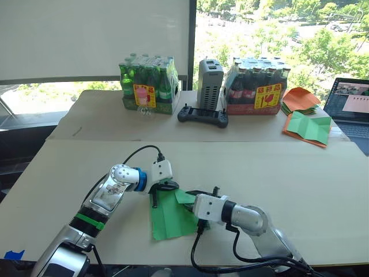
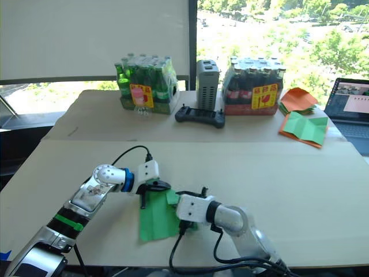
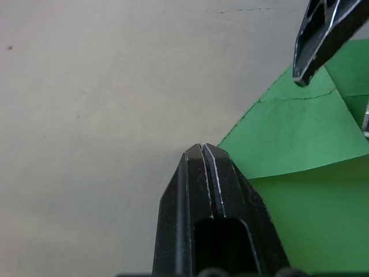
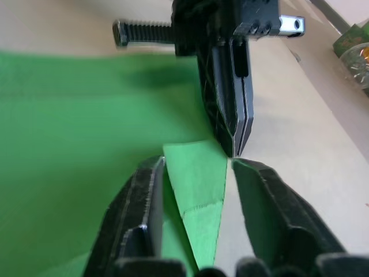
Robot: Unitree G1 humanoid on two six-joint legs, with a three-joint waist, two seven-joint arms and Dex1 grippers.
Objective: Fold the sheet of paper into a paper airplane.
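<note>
Sheet of paper [image 1: 172, 216] flat on table [image 1: 300, 179], left gripper [image 3: 202, 151] pinched together at its edge, right gripper [image 4: 196, 167] spread (straddling a raised flap).

Bottle packs [image 1: 147, 85], a controller [image 1: 202, 115], a laptop [image 1: 351, 107] behind.

Bright daylight thru rear window [image 1: 277, 29], outdoors overexposed; soft shadows; wrist views blurry up close.
</note>
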